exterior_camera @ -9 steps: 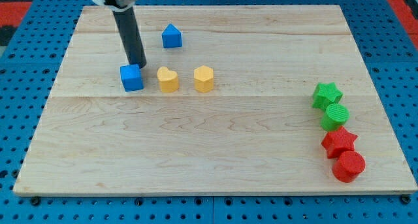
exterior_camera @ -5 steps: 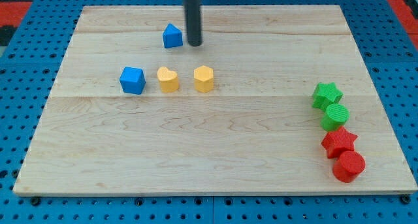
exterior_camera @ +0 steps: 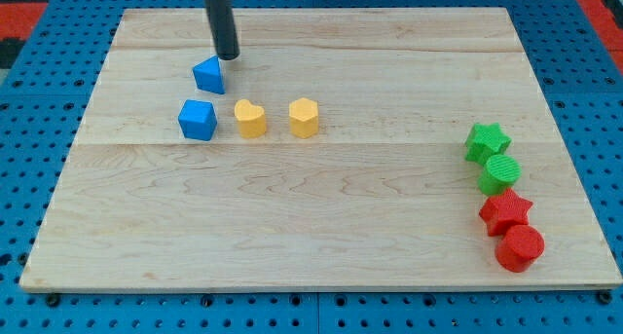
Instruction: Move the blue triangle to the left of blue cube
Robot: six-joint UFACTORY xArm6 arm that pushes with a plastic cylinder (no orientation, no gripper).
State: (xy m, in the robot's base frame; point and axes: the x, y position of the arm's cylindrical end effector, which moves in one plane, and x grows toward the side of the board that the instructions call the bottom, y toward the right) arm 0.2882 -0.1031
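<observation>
Resting on the board, my tip [exterior_camera: 227, 57] sits just above-right of the blue triangle [exterior_camera: 208, 75]; blue cube [exterior_camera: 198, 119] lies below. No claw fitted.

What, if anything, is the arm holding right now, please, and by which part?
Nothing is held: my tip stands just above-right of the blue triangle.

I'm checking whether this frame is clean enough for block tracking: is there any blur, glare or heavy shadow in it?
Camera view: lighting is even and soft, with no glare on the wooden board. The blue triangle, blue cube and the yellow blocks look sharp, casting only faint shadows. My tip sits just up-right of the triangle; the rod's edges look slightly soft.
</observation>
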